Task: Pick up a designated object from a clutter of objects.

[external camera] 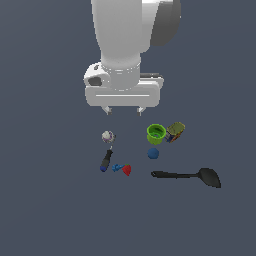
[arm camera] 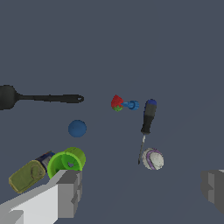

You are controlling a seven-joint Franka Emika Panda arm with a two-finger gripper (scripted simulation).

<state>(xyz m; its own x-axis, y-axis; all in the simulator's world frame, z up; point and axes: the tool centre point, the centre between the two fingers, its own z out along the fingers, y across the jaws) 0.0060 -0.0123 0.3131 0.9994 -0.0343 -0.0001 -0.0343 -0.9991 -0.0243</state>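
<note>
I've got the gripper (external camera: 124, 110) hovering w/ jaws spread & empty, since the strawberry (external camera: 127, 170) sits well ahead of them, touching the tiny blue piece (external camera: 117, 168).
</note>
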